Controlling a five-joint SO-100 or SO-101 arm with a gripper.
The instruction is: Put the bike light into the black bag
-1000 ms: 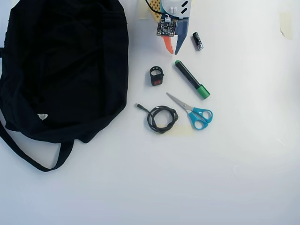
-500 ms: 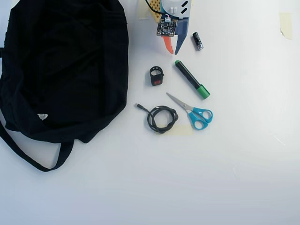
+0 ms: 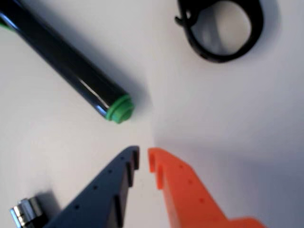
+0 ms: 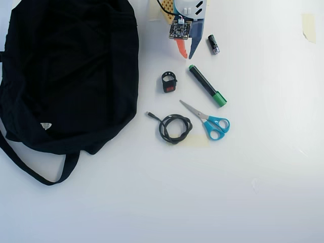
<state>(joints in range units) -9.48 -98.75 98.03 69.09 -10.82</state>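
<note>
From my wrist view, the gripper (image 3: 144, 159) sat lowest in frame, its blue finger (image 3: 107, 192) on the left and orange finger (image 3: 183, 190) on the right. The tips stood a narrow gap apart with only bare white table (image 3: 228, 118) between them, so I logged the jaws as slightly parted and holding nothing. At the lower left corner I saw the shiny metal end of the small battery (image 3: 26, 213). Beyond the fingertips, to the left, lay the black marker (image 3: 61, 57) with its green end cap pointing toward the gripper. Farther off, at the upper right, I could see only the black loop strap of the bike light (image 3: 221, 28), flat on the table and well clear of the fingers.

From the overhead view, the gripper (image 4: 185, 53) pointed down-frame from the top edge, with the battery (image 4: 213, 44) just to its right. The bike light (image 4: 169, 82) rested on the table below the fingertips, red lens up, between the black bag (image 4: 71, 71) and the marker (image 4: 207, 86). Further down lay the blue-handled scissors (image 4: 210, 121) and the coiled cable (image 4: 173, 126). The bag filled the left side, its strap looping below it and a white label near its lower edge. I could not make out an opening or anything inside it.
</note>
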